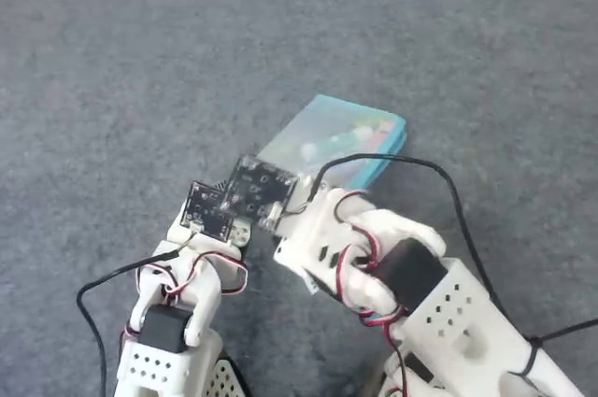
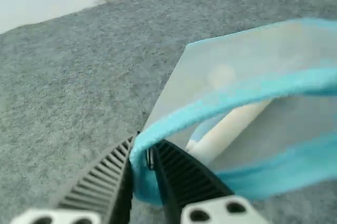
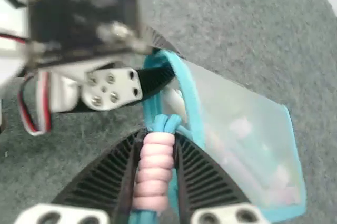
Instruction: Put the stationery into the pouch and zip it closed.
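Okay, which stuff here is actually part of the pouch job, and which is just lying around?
Part of the job:
pouch
stationery inside it
pink-wrapped blue cord
left gripper, shut on the pouch's blue edge
right gripper, shut on the cord

Just there:
grey felt table cover

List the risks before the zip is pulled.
The left gripper pinches just the blue corner edge of the pouch; it may slip out under the pull.
The right gripper holds the pink-wrapped blue cord, which could slide free.
The white pen lies near the opening and may snag the zip.
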{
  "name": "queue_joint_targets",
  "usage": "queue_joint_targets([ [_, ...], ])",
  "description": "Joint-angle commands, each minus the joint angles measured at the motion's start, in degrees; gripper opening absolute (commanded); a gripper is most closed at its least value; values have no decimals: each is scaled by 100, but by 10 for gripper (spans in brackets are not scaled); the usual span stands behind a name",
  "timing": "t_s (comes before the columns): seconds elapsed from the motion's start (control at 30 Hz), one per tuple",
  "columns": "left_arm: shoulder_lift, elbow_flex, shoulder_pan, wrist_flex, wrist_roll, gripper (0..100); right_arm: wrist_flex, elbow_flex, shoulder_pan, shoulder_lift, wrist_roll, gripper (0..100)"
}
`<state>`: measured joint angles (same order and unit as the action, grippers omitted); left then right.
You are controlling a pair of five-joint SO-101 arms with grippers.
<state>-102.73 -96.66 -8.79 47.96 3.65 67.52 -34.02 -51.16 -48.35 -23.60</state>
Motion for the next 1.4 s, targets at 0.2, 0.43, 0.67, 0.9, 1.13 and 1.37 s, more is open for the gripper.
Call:
queue_joint_targets([
  [0.2, -105, 189, -141, 9, 44, 11, 154, 149, -567, 13, -79, 6],
  [0.43, -114, 198, 396, -193, -70, 11, 699, -185, -901, 13, -70, 140],
  [0.67, -114, 198, 422, -193, -70, 11, 1516, -202, -1613, -40, -510, 411],
  [0.9, -114, 198, 440, -193, -70, 11, 1534, -202, -716, -40, -519, 362],
  [1.13, -114, 207, 440, -193, -70, 11, 919, -1468, 330, -92, -914, 353],
  [1.37, -114, 207, 396, -193, -70, 11, -180, -2497, 514, -664, -932, 351],
])
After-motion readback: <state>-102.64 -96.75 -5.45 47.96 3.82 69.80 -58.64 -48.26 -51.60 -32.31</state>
